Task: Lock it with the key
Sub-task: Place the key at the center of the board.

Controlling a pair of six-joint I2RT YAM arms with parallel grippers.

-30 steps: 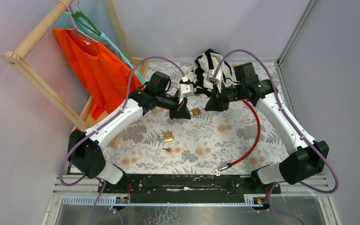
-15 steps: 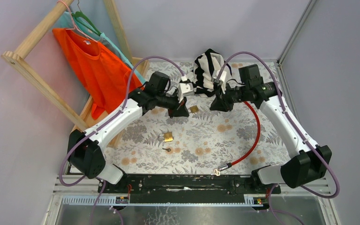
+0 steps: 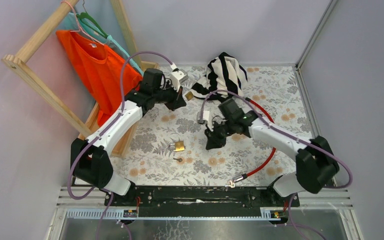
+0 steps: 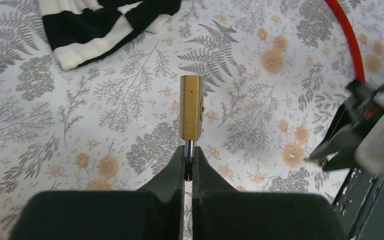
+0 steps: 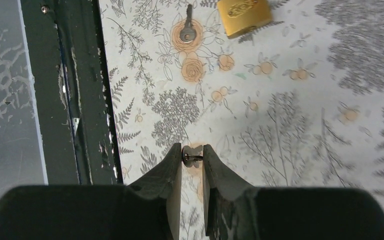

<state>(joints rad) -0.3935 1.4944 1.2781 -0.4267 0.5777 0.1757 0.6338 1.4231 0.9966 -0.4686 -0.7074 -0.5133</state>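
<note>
Padlock (image 4: pixel 191 107) is held up above the counter (image 3: pixel 280 90) at the far left, its shackle clenched in the left claw (image 4: pixel 188 161), near a striped cloth (image 3: pixel 225 72). A second padlock (image 3: pixel 179 146) and a loose key (image 3: pixel 180 160) lie nearer, mid-counter. Right of them, the right claw (image 5: pixel 192 155) pinches a small key (image 5: pixel 189 159)
</note>
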